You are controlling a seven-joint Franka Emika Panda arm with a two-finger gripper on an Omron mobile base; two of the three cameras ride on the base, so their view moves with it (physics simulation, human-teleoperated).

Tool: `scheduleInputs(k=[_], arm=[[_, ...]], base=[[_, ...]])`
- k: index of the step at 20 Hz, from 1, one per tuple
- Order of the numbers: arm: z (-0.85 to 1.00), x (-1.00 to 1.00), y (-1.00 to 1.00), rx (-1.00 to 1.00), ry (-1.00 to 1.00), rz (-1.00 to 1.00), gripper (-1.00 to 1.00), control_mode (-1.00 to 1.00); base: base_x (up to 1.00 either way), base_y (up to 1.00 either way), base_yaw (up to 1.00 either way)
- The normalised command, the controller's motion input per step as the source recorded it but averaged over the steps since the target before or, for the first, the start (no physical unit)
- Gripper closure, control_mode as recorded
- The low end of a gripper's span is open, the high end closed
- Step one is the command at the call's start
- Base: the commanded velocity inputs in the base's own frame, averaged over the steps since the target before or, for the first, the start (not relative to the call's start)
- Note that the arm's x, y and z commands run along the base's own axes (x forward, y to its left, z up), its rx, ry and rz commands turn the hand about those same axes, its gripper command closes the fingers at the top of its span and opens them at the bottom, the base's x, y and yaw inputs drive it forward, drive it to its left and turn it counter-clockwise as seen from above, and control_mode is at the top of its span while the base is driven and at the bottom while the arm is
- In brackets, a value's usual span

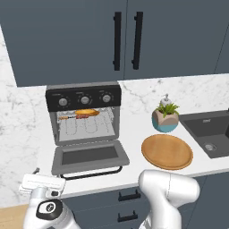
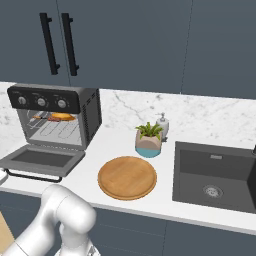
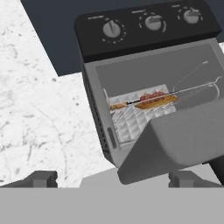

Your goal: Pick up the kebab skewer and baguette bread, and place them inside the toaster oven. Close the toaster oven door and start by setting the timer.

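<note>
The grey toaster oven (image 1: 84, 117) stands on the counter with its door (image 1: 89, 156) dropped flat open. On the upper wire rack inside lie the golden baguette bread (image 3: 158, 103) and the kebab skewer (image 3: 150, 96) with red-brown chunks, side by side. Both also show in the left base view, the baguette bread (image 1: 87, 112) and the kebab skewer (image 1: 68, 117). My gripper (image 3: 113, 179) is open and empty, low in front of the oven's left side, below the open door's edge (image 3: 175, 144). Three silver knobs (image 3: 112, 29) sit on the black panel.
A round wooden plate (image 1: 167, 151) lies right of the oven. Behind it are a potted plant (image 1: 165, 117) and a soap dispenser (image 2: 162, 124). A dark sink (image 2: 215, 172) is at the right. Cabinets with black handles (image 1: 117, 40) hang above.
</note>
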Motion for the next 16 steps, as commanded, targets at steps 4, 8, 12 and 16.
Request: scheduleInputs(k=[4,8,12,16], arm=[[0.2,0.13,0.0,0.01,-0.09,0.0,-1.0,-1.0],[0.2,0.2,0.0,0.01,-0.09,0.0,-1.0,-1.0],[0.28,0.21,0.0,0.03,-0.09,0.0,-1.0,-1.0],[0.45,0.18,0.0,0.04,-0.07,0.0,-1.0,-1.0]], base=[[0.0,0.0,0.0],[0.0,0.0,0.0],[0.0,0.0,0.0],[0.0,0.0,0.0]])
